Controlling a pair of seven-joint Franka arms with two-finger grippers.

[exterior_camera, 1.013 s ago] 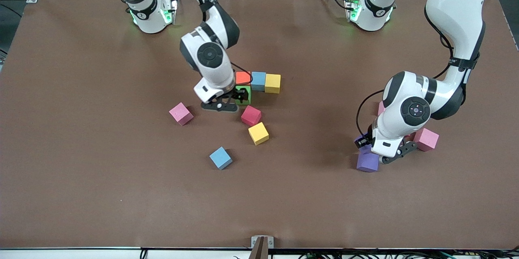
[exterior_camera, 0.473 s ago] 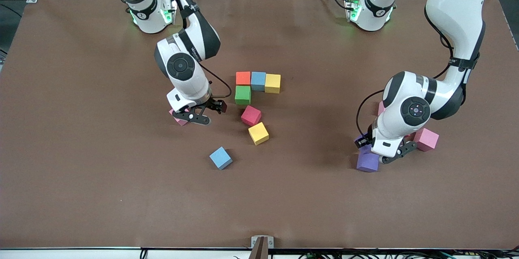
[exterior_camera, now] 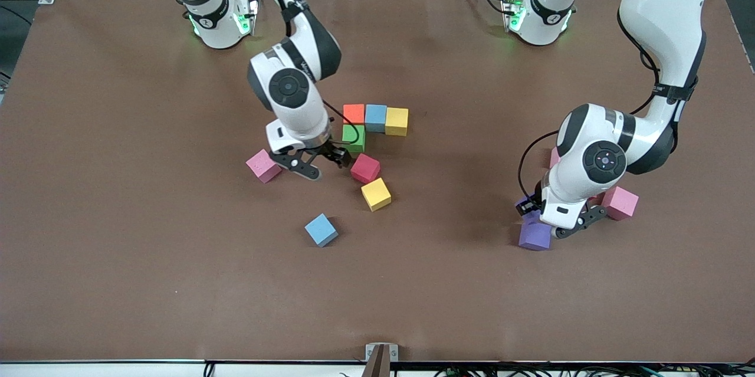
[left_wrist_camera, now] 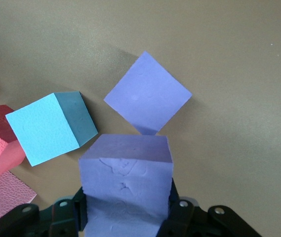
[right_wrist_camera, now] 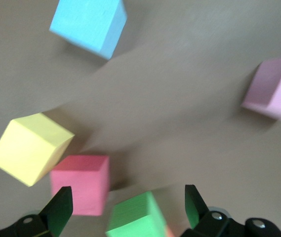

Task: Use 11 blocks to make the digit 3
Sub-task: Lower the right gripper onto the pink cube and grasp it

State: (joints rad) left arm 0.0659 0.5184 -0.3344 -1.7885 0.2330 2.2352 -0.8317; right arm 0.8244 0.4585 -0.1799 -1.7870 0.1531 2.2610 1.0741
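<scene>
Meanwhile left gripper (left_wrist_camera: 125,217) fingers pinch a purple block (left_wrist_camera: 126,185); right gripper (right_wrist_camera: 125,210) fingers spread, empty.

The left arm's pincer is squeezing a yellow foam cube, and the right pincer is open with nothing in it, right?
Not quite. The left pincer is squeezing a purple foam cube, not a yellow one; the left wrist view shows it. The right pincer is indeed open with nothing in it.
</scene>
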